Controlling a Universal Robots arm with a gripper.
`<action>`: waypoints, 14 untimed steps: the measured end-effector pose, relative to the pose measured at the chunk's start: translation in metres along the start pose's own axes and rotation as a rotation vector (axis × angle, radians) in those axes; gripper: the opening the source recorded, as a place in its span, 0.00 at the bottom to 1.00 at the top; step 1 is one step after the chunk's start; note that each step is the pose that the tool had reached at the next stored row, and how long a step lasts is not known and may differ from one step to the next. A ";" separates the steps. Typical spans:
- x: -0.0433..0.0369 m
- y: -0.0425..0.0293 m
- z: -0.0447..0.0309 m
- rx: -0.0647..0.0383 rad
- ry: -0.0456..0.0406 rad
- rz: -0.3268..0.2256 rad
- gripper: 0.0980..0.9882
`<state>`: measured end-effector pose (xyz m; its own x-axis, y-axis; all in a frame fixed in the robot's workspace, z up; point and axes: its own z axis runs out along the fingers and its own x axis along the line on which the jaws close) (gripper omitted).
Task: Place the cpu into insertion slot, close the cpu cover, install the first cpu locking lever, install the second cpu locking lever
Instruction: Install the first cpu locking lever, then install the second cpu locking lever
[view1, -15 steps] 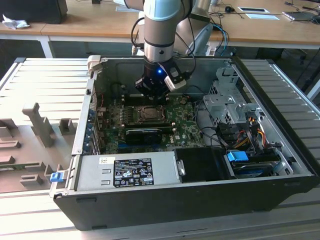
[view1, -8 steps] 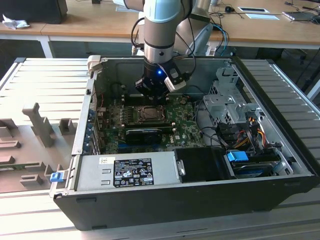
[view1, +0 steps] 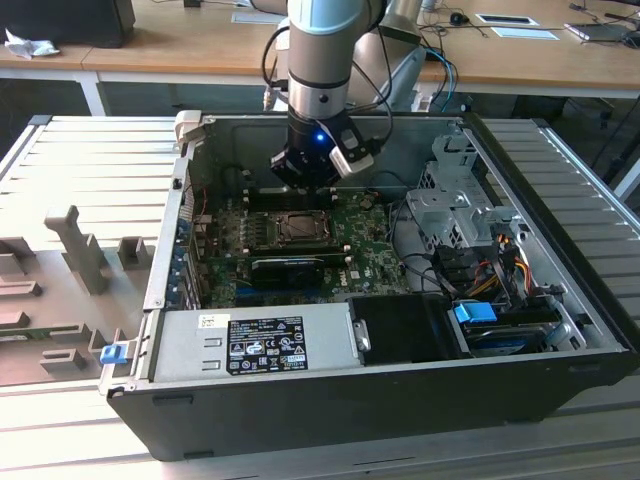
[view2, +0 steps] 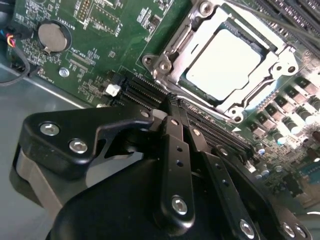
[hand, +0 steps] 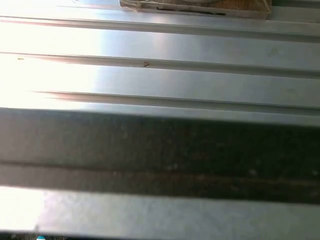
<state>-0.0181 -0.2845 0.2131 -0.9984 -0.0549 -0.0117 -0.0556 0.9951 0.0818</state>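
- A robot arm reaches down into an open computer case (view1: 560, 385) that lies on its side on a ribbed metal table (view1: 60, 160). With the side panel off, the green circuit board (view1: 372, 235) inside faces up, so the arm can work on it from above.
- In the exterior view, the end effector (view1: 305, 178) hangs just above the board, beside the socket area and a little toward the back wall of the case.
- In the second wrist view, the end effector's black fingers (view2: 176, 150) lie pressed together with no gap and nothing between them. It is clenched and carries nothing.
- The chip (view2: 225, 59), a flat square with a pale silver top, already sits in the socket (view2: 280, 57) on the board. It looks level, with its edges lined up with the socket's sides.
- A thin silvery frame, the chip cover (view2: 197, 32), lies around the chip so that the chip's top shows through its square window. The cover appears to be down rather than standing open, which suggests the chip has been placed and covered.
- Thin metal rods run along the sides of the socket. I cannot tell whether these locking levers are hooked down.
- The fingertips point toward the near corner of the socket, close to it but not touching the frame.
- A round coin battery (view2: 54, 37) sits on the board well apart from the socket.
- Long black card slots (view2: 150, 90) lie between the fingertips and the socket.
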 end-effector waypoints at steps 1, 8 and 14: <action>0.0000 -0.0006 -0.0001 0.000 0.0000 0.000 0.01; 0.0003 -0.0074 -0.0125 0.000 -0.0001 0.001 0.01; 0.0002 -0.0067 -0.0361 0.003 0.0001 0.001 0.01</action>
<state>-0.0183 -0.2941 0.2485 -0.9985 -0.0542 -0.0116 -0.0549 0.9954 0.0786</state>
